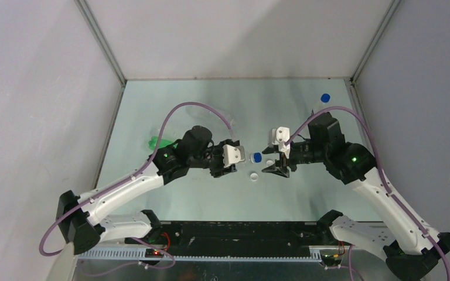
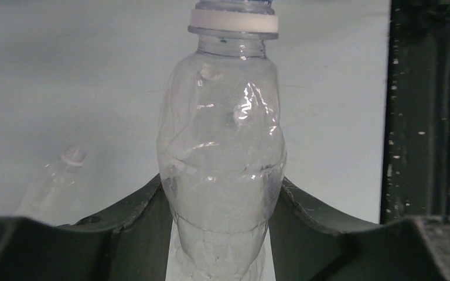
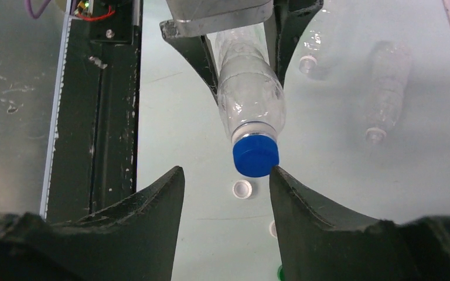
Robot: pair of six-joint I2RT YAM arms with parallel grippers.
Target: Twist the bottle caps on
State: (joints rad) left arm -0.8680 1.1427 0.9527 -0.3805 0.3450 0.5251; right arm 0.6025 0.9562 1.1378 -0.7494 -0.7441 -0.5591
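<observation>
My left gripper is shut on the body of a clear bottle, held level above the table with its neck toward the right arm. A blue cap sits on that bottle's mouth. My right gripper is open in front of the cap, and its right fingertip is against the cap's side while the left one stands apart. In the top view the left gripper, the blue cap and the right gripper line up mid-table. A loose white cap lies below.
Two more clear bottles lie on the table beyond the held one. A green bottle lies at the left. Another blue cap shows at the back right. A green cap and a second white cap peek out beside my right finger.
</observation>
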